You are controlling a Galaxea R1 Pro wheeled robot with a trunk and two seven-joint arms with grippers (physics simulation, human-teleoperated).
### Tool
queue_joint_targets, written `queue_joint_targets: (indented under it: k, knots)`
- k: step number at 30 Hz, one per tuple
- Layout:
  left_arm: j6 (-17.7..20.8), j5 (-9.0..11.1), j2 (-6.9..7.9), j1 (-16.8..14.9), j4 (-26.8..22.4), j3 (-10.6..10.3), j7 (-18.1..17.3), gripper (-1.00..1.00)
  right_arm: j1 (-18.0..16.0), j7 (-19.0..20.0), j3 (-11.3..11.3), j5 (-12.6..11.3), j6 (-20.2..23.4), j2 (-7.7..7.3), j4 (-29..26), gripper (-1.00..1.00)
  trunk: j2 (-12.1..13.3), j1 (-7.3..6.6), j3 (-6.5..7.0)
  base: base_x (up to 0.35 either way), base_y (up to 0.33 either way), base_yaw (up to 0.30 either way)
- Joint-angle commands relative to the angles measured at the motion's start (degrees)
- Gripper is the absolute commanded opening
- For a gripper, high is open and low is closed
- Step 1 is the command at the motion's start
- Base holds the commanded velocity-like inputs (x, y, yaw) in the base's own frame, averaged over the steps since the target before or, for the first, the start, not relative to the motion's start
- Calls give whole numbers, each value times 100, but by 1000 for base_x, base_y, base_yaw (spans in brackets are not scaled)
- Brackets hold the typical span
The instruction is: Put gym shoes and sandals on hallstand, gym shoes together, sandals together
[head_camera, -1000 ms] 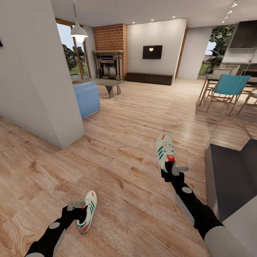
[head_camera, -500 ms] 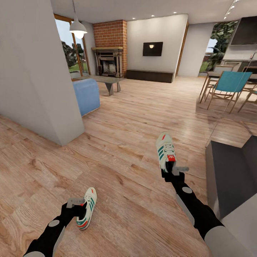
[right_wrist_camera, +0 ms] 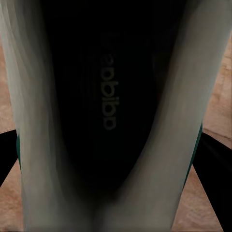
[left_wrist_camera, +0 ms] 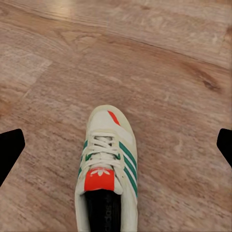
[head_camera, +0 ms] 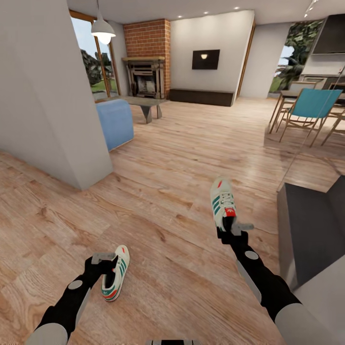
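The right gripper carries a gym shoe above the corridor floor [head_camera: 158, 201], ready for the hallstand [head_camera: 306, 230] (dark, cut off at the frame edge) just beside the right arm; the right gripper [head_camera: 232, 232] is clamped on the heel of one sneaker [head_camera: 222, 202], toe pointing away; the left gripper [head_camera: 103, 262] is open above the other sneaker [head_camera: 115, 279] on the floor, farther from the hallstand; sandals unseen.

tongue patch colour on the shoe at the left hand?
Red-orange, on the gym shoe's tongue; clearest in the left wrist view.
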Motion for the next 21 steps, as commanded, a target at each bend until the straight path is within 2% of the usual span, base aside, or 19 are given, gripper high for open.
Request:
queue_joint_targets:
  k: [1,21]
  knots:
    - [-28,-62,-11,-13,-5,39,-42,100,-4,-55,33,-34,28,-15,-12,-100,-4,1,-28,0,0,0]
    - [-11,-57,-12,-46,-105,44,-43,100,-4,-62,21,-50,34,-34,-12,-100,-31,53,-473,0,0,0]
